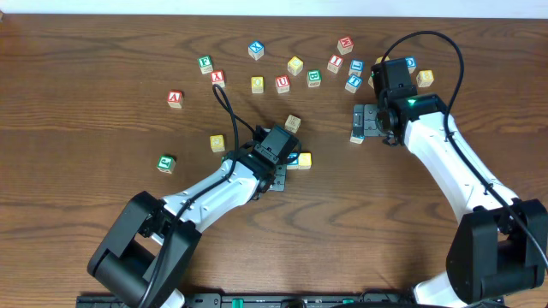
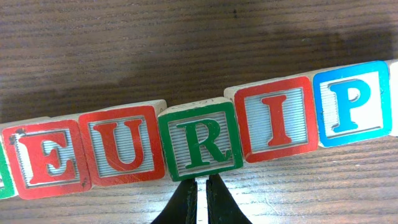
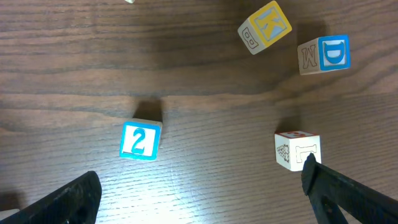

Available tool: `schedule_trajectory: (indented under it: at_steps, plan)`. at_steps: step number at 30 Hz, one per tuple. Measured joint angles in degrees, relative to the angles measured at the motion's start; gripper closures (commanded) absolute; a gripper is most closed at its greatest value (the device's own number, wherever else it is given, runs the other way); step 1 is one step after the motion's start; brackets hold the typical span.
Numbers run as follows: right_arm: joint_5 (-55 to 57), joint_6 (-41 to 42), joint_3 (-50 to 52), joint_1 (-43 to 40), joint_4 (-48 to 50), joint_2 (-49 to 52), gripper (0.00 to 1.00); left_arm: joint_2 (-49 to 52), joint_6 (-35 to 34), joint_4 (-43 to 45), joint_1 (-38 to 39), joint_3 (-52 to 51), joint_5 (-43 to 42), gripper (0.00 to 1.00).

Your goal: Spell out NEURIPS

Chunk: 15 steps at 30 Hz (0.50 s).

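Fingers [image 2: 184, 205] of the left gripper [image 2: 200, 185] are pressed together, tip against tip, and grasp nothing. The dark tips stand just under the lower edge of the green R [image 2: 200, 142]; whether they touch it cannot be told. That R sits on the table [image 2: 186, 50] in line with its neighbours, close side by side: red E [image 2: 48, 158], red U [image 2: 122, 144], then R, red I [image 2: 273, 118] and blue P [image 2: 351, 102]. The line climbs to the right in the left wrist view, with R set a little nearer the camera than the rest. At the far left a green sliver [image 2: 3, 183] of one more cube shows, its letter cut off. From overhead these cubes are mostly hidden by the left arm [image 1: 214, 184], and a yellow cube [image 1: 305, 160] lies just beside the wrist. Well apart to the right, the right gripper [image 3: 200, 174] has its jaws spread wide above the wood and holds nothing. A blue 2 [image 3: 140, 140] lies between the fingers, and the right fingertip [image 3: 317, 174] is just beside a pale cube [image 3: 292, 149] with a red-outlined letter. Beyond them lie a yellow K [image 3: 264, 26] and a blue D [image 3: 324, 55].
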<state>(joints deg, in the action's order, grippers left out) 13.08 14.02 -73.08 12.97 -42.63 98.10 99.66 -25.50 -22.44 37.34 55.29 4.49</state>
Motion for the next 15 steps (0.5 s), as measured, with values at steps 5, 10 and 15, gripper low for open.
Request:
schedule_trajectory:
  at_steps: [5, 10, 15]
  plan:
    - [-0.1, 0.0, 0.0, 0.0, 0.0, 0.0, 0.01, 0.0, 0.0, 0.1, 0.0, 0.0, 0.2, 0.93]
    - [-0.2, 0.0, 0.0, 0.0, 0.0, 0.0, 0.01, 0.0, 0.0, 0.4, 0.0, 0.0, 0.2, 0.92]
    - [-0.3, 0.0, 0.0, 0.0, 0.0, 0.0, 0.01, 0.0, 0.0, 0.4, 0.0, 0.0, 0.4, 0.92]
